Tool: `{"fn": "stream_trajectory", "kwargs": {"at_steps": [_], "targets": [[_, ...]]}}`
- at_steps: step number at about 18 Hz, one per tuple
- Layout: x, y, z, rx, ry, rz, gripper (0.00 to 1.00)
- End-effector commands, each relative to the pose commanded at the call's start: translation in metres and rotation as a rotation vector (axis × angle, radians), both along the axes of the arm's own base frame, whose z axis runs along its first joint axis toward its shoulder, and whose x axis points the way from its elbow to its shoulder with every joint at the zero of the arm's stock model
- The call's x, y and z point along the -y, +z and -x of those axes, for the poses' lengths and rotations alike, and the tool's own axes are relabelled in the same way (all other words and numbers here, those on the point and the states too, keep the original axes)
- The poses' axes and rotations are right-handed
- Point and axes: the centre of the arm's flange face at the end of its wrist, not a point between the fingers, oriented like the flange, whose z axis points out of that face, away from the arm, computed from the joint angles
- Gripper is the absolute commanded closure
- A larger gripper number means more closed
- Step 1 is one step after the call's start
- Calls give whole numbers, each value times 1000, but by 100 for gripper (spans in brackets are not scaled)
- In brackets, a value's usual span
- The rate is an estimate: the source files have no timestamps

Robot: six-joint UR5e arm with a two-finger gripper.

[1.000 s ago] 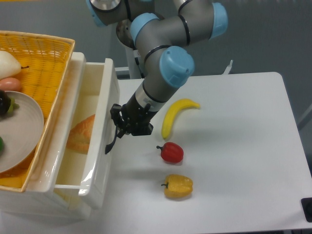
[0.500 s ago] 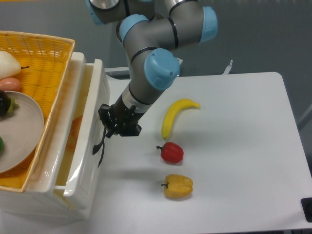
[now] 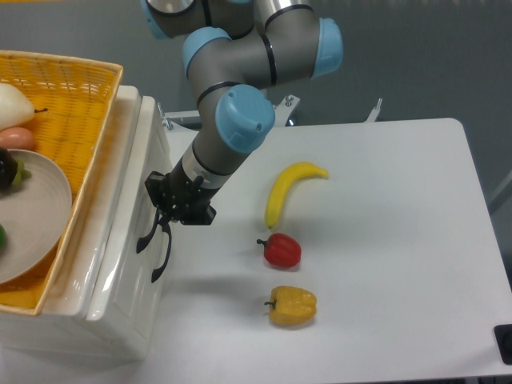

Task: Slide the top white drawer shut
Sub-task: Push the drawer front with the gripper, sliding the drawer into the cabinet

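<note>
The top white drawer [image 3: 128, 224], glossy plastic, sits at the left, its front panel almost flush with the cabinet. Nearest on the white table [image 3: 400, 240] lies a yellow bell pepper [image 3: 293, 306], then a red bell pepper [image 3: 281, 250], then a yellow banana [image 3: 288, 190] farther back. The black two-finger gripper [image 3: 172, 210] presses against the drawer front; how far its jaws are parted cannot be told. A yellow wicker basket [image 3: 68, 100] rests on top.
</note>
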Motion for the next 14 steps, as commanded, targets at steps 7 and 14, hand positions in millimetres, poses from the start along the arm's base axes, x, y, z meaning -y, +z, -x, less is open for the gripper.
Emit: {"fn": "stream_trajectory", "kwargs": {"at_steps": [7,14], "targets": [[-16,1,-6,2,-5,2,94],[-20,-1,-2,-1,-4,3,86]]}}
